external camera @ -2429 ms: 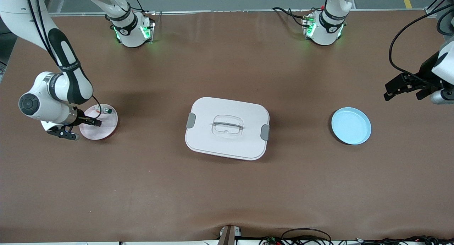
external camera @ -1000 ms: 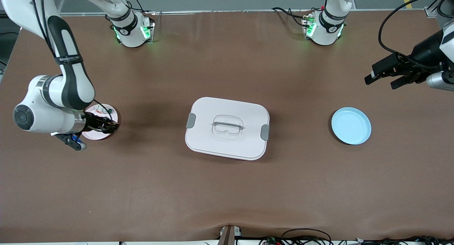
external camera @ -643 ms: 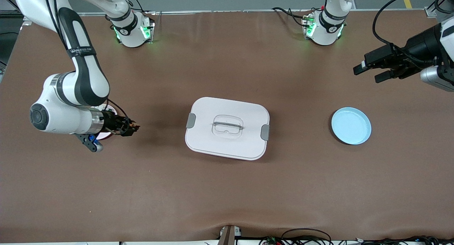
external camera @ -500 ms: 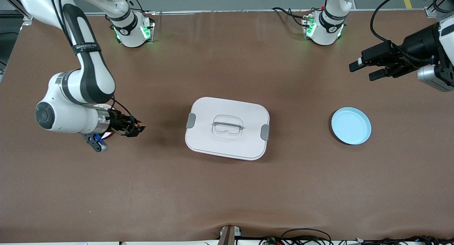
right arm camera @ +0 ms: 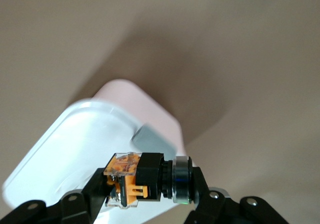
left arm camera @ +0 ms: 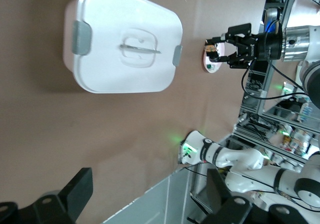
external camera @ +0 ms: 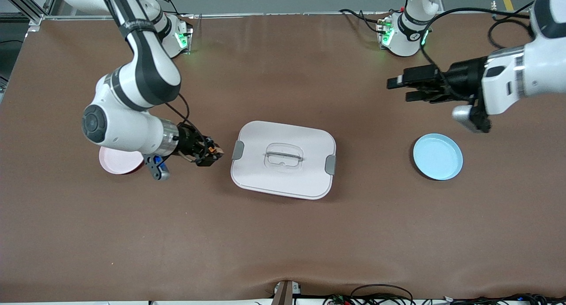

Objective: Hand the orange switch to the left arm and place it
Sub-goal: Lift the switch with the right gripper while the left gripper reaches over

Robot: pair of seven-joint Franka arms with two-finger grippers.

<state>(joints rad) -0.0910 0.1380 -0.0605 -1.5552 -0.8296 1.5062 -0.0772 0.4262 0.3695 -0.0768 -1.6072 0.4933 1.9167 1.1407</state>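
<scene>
My right gripper point(external camera: 211, 155) is shut on the orange switch point(external camera: 215, 152), a tiny black cylinder with orange parts, and holds it in the air just off the box's grey latch at the right arm's end. In the right wrist view the switch point(right arm camera: 142, 180) lies crosswise between the fingers point(right arm camera: 82, 199), with the white box point(right arm camera: 85, 144) right under it. The box point(external camera: 283, 159) sits mid-table with its lid on. My left gripper point(external camera: 400, 89) is open and empty, up over bare table toward the left arm's end. The left wrist view shows the box point(left arm camera: 125, 46) and, farther off, the right gripper with the switch point(left arm camera: 212, 47).
A pink plate point(external camera: 116, 161) lies at the right arm's end, partly under the right arm. A light-blue plate point(external camera: 437, 157) lies at the left arm's end, nearer to the front camera than the spot under the left gripper. Brown table surface surrounds the box.
My right gripper has carried the orange switch from the pink plate toward the box. My left arm has swung in from the table's end toward the middle, gripper still open.
</scene>
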